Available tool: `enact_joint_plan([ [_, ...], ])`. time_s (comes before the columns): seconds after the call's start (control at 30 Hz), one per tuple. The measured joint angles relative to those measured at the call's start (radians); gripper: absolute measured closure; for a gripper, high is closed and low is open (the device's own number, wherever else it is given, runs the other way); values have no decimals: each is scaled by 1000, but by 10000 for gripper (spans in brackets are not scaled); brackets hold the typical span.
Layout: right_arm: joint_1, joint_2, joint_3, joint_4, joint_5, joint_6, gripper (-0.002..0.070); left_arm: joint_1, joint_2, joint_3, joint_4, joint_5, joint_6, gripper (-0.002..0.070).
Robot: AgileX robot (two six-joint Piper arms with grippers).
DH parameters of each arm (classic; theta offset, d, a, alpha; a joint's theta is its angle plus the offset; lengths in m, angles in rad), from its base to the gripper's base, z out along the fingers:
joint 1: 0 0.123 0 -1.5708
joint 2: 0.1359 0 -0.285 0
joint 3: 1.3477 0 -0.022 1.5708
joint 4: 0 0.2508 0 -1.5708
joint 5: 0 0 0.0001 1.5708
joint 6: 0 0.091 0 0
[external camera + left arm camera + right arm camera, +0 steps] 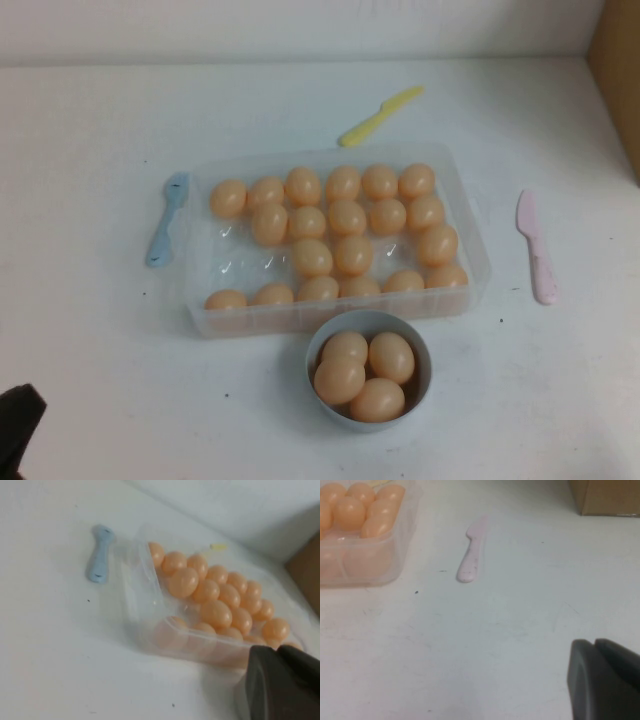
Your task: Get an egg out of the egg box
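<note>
The clear plastic egg box (200,300) lies mid-table and holds several peach-orange eggs (312,257). It also shows in the left wrist view (145,605) and partly in the right wrist view (395,555). My left gripper (15,420) is at the near left corner of the table, away from the box; in the left wrist view (275,652) its fingers are together with nothing between them. My right gripper (594,644) is out of the high view; in the right wrist view its fingers are together, empty, above bare table right of the box.
A round grey-blue bowl (421,386) with several eggs stands just in front of the box. A blue plastic utensil (166,220) lies left of the box, a yellow one (380,115) behind it, a pink one (536,246) to its right. A cardboard box (618,70) stands at the far right.
</note>
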Motion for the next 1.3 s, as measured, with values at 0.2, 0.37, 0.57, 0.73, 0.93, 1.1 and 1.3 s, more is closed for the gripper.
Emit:
enact_joint_plan([
  [0.2, 0, 0, 0, 0, 0, 0, 694, 0, 301, -291, 21, 255, 299, 680],
  [0.37, 0, 0, 0, 0, 0, 0, 694, -4, 585, -492, 108, 380, 406, 680],
  [0.57, 0, 0, 0, 0, 0, 0, 694, -144, 897, -678, 328, 460, 380, 680],
  [0.73, 0, 0, 0, 0, 0, 0, 694, -283, 1112, -832, 400, 470, 368, 680],
  [0.93, 0, 0, 0, 0, 0, 0, 694, -353, 1319, -1050, 415, 479, 364, 680],
  [1.1, 0, 0, 0, 0, 0, 0, 694, -360, 1485, -1226, 434, 520, 376, 680],
  [1.3, 0, 0, 0, 0, 0, 0, 694, -360, 1638, -1340, 445, 522, 382, 596],
])
